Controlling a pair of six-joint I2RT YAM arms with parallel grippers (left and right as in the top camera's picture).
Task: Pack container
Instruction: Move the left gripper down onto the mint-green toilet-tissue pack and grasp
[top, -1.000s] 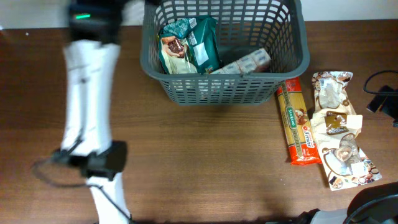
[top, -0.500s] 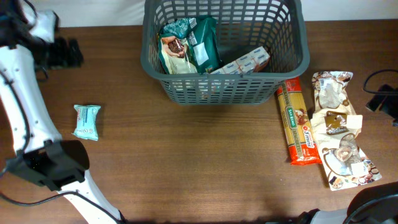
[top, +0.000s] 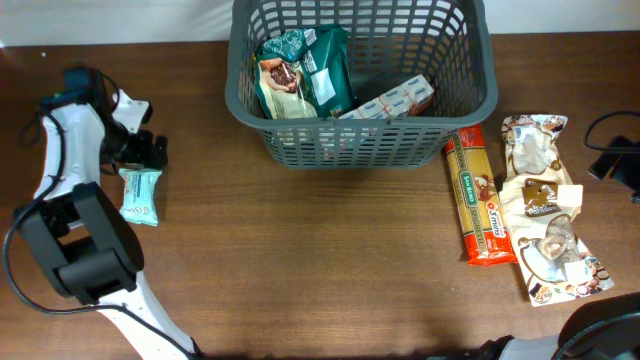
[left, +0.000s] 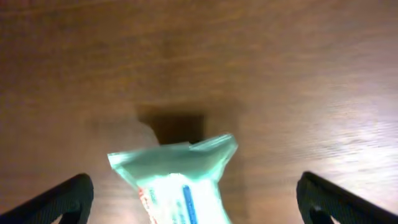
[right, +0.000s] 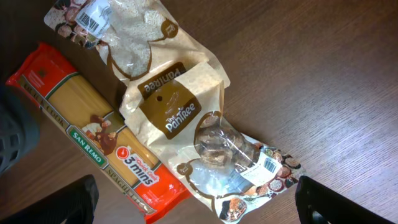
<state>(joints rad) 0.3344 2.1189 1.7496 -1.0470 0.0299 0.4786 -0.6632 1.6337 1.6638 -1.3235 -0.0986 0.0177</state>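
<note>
Container (top: 360, 142) holds three packets (top: 328, 66); one spaghetti pack (top: 478, 205) lies beside.

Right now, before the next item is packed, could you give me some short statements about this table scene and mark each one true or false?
1. The large dark grey plastic basket contains a green bag. True.
2. The small teal packet lies inside the basket. False: it lies on the wooden table, left of the basket.
3. The left gripper is open, with the teal packet between its fingers. True.
4. The long red and yellow spaghetti packet stands upright in the basket. False: it lies flat on the table, right of the basket.
5. The right gripper is shut on a beige pouch. False: it is open and holds nothing.
</note>
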